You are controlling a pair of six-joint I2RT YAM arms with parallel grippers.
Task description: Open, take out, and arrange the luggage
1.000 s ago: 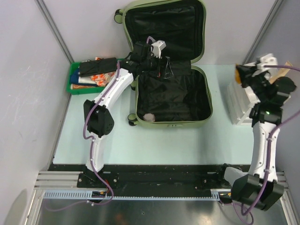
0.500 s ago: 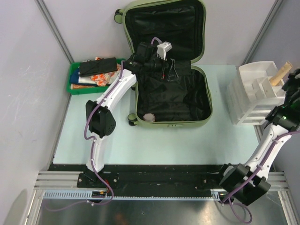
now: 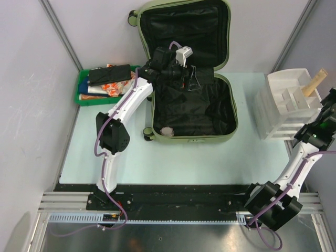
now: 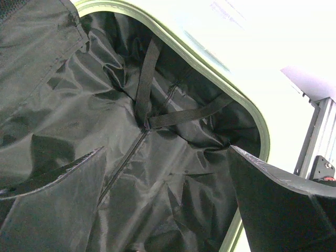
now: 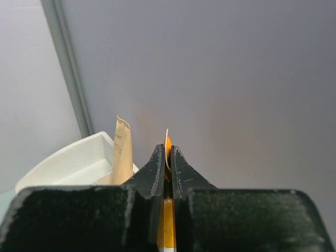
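Note:
The pale olive-green luggage (image 3: 227,100) lies open in the middle of the table, with its lid leaning against the back wall and black lining inside. My left gripper (image 3: 190,80) is open and empty over the hinge area. In the left wrist view its fingers (image 4: 58,178) stand wide apart above the lining and crossed black straps (image 4: 173,116). My right gripper (image 5: 167,157) is shut on a thin orange packet (image 5: 168,144) at the far right, beside the white organizer (image 3: 286,102). A small round item (image 3: 167,131) lies in the luggage's near half.
A tan tube (image 3: 315,82) stands in the organizer and also shows in the right wrist view (image 5: 122,152). A green tray (image 3: 83,84) with packets and a black item sits left of the luggage. Grey walls close in on both sides.
My right arm has swung from over the organizer out to the far right, uncovering it. My left gripper shifted slightly right over the hinge.

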